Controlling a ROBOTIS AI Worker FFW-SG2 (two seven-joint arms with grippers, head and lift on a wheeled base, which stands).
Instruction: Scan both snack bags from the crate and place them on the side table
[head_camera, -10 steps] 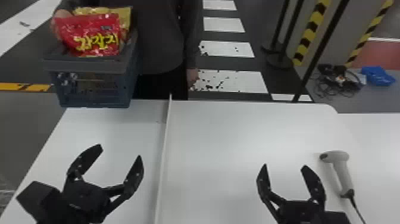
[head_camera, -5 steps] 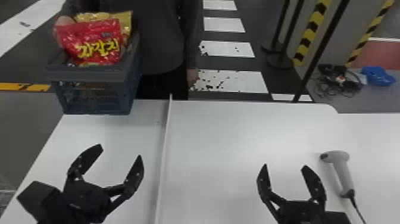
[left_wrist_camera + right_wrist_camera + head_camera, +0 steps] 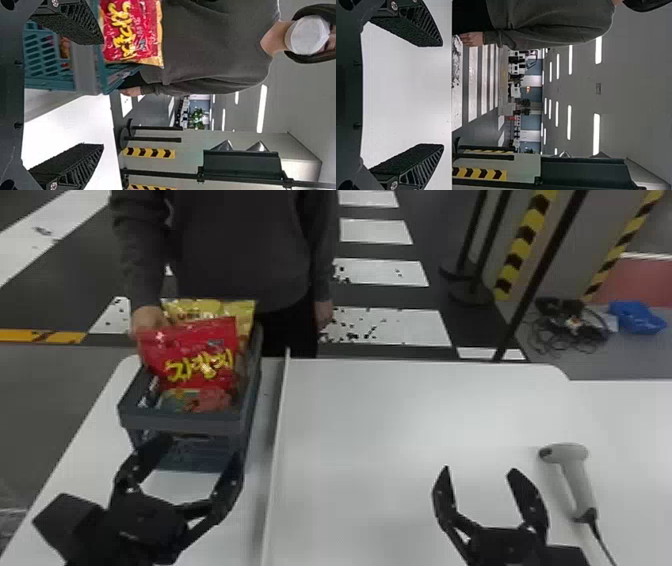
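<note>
In the head view my left gripper (image 3: 196,457) stands open at the near side of the blue-grey crate (image 3: 185,424), its fingertips overlapping the crate's front wall. A red snack bag (image 3: 200,360) leans upright in the crate, with a yellow snack bag (image 3: 240,310) behind it. A person's hand is at the bags' left edge. My right gripper (image 3: 480,472) is open over the white table, left of the grey scanner (image 3: 575,475). The left wrist view has the left gripper (image 3: 104,95) with the crate (image 3: 85,69) and red bag (image 3: 132,29) beyond; the right gripper (image 3: 443,95) appears in the right wrist view.
A thin raised divider (image 3: 278,450) runs front to back across the white table (image 3: 400,415), just right of the crate. The scanner's cable (image 3: 602,540) trails toward the near edge. Barrier posts (image 3: 470,285) stand on the floor behind.
The crate with both bags has come nearer and lower, from beyond the far left table edge to over the table by my left gripper. Both arms have stayed still.
</note>
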